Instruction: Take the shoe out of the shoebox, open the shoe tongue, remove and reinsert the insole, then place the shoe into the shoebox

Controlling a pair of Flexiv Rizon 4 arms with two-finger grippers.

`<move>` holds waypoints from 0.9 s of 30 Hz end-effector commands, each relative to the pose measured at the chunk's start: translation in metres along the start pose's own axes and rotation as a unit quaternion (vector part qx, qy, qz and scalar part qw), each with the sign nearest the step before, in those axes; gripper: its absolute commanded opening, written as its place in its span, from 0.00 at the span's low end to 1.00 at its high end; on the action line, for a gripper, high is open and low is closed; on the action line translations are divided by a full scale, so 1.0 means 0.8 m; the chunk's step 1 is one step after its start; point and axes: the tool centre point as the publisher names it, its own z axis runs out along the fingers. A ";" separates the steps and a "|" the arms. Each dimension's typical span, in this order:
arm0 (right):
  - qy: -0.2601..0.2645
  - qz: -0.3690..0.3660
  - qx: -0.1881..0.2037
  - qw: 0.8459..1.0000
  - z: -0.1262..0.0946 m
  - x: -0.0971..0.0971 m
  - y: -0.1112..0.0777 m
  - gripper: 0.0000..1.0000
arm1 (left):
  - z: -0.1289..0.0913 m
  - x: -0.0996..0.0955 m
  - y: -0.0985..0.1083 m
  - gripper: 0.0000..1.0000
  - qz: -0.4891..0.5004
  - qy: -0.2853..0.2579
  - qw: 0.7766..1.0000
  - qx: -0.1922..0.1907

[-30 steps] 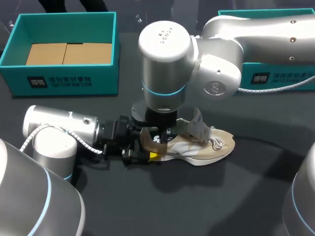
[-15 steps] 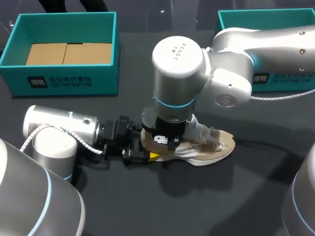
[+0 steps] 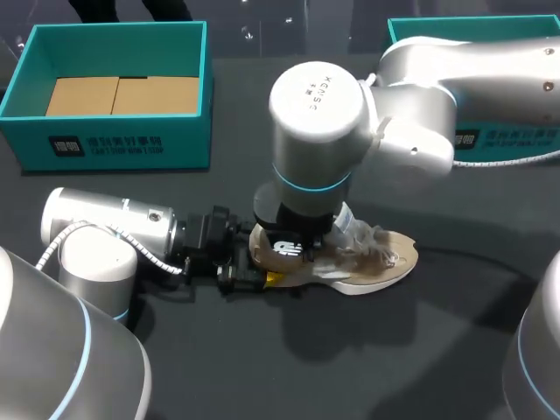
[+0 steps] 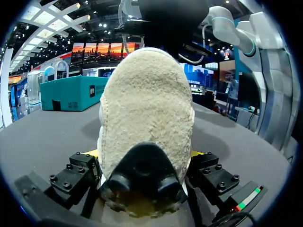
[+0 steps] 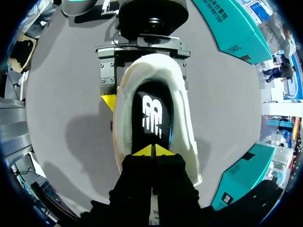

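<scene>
So the beige suede sneaker [image 3: 376,262] is sat upright on the dark worktop [image 3: 262,376], not in any box. Its heel is clamped from both sides between the fingers of the left pincer [image 3: 252,278], which is laid low along the worktop. The right pincer [image 5: 152,150] is pointed straight down into the sneaker's opening, just ahead of the left pincer. Its yellow tips are pressed together on the black insole with the white logo [image 5: 152,116]. Whether the insole is actually pinched can't be told.

The open teal cardboard shoebox [image 3: 114,144] is set well apart from the left pincer, out beyond it. A brown cardboard liner [image 3: 122,94] is seen lying flat on its floor. A second teal box [image 3: 525,131] is parked beyond the right arm [image 3: 420,79], well apart from the right pincer, and its inside is hidden by that arm.
</scene>
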 end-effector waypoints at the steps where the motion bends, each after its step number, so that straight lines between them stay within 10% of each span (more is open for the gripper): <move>1: 0.003 -0.007 0.000 1.000 0.005 -0.005 0.009 0.00 | 0.003 0.001 0.005 0.00 0.000 -0.001 1.000 0.000; 12: 0.012 -0.033 -0.014 0.999 0.021 -0.018 0.032 0.00 | 0.003 0.001 0.005 0.00 0.000 -0.001 1.000 0.000; 27: 0.027 0.022 0.008 0.999 0.029 0.000 -0.018 0.00 | 0.003 0.001 0.005 0.00 0.000 -0.001 1.000 0.000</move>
